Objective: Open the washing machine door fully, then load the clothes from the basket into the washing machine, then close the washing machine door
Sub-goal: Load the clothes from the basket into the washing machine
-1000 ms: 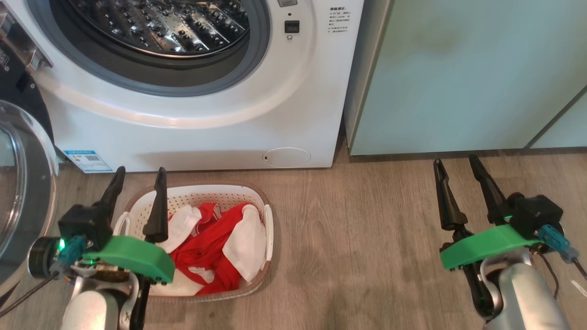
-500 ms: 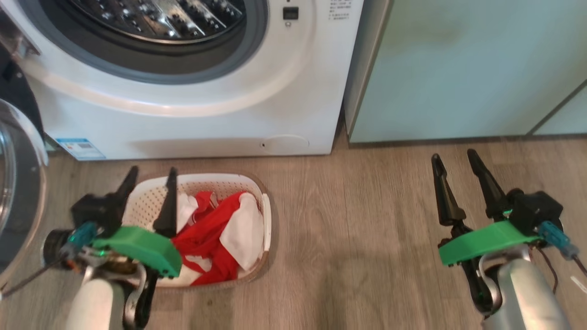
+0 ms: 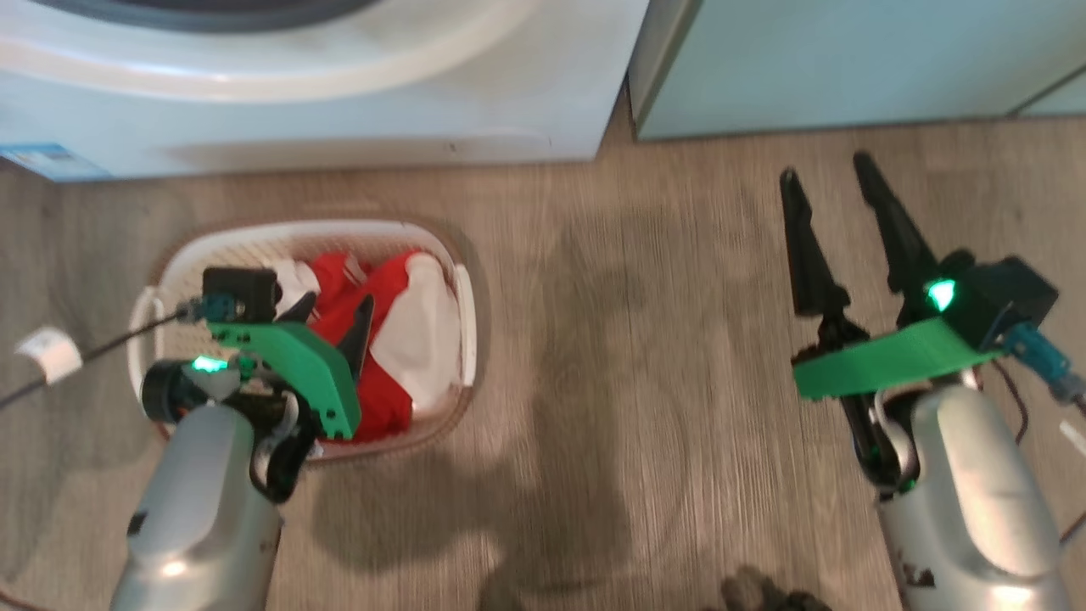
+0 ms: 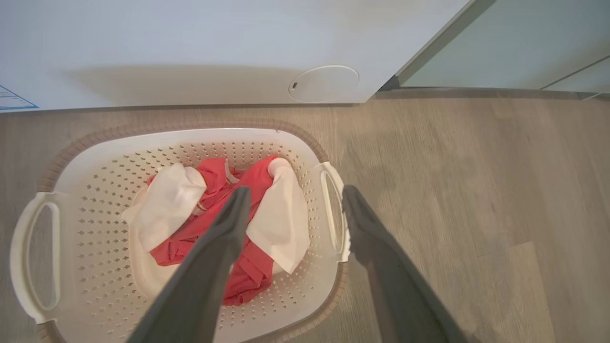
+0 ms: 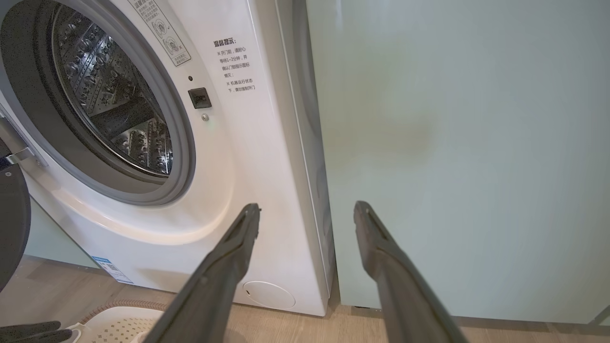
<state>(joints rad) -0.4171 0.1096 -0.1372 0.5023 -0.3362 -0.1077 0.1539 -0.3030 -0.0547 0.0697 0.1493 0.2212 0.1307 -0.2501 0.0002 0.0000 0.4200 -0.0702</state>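
The basket [image 4: 200, 138] sits on the wooden floor [image 4: 476, 190] just in front of the washing machine [image 5: 228, 190], whose white front is at 12 o'clock from it in the left wrist view. The clothes [image 4: 209, 174], red with white panels, lie heaped in the basket's middle, none yet in the drum [image 5: 109, 95]. The door [image 5: 7, 224] shows as a dark edge at 9 o'clock in the right wrist view, swung clear of the opening. The left gripper [image 4: 295, 193] hangs over the basket with its fingers spread wide and nothing between them: one finger is above the heap, the other above the basket's handle [image 4: 331, 209] at 3 o'clock. That offset is the main risk. A straight drop could land the outer finger on the rim or thread it through the handle, and closing there would pinch plastic along with cloth, so the light basket might tip or be dragged along. Centring toward 9 o'clock first looks wise. The garments seem tangled, so a shallow pinch may slip, or a trailing piece may fall short of the drum or catch on its grey seal. The right gripper [image 3: 825, 170] is likewise spread and empty, well apart at 3 o'clock, facing the pale cabinet [image 5: 452, 143].
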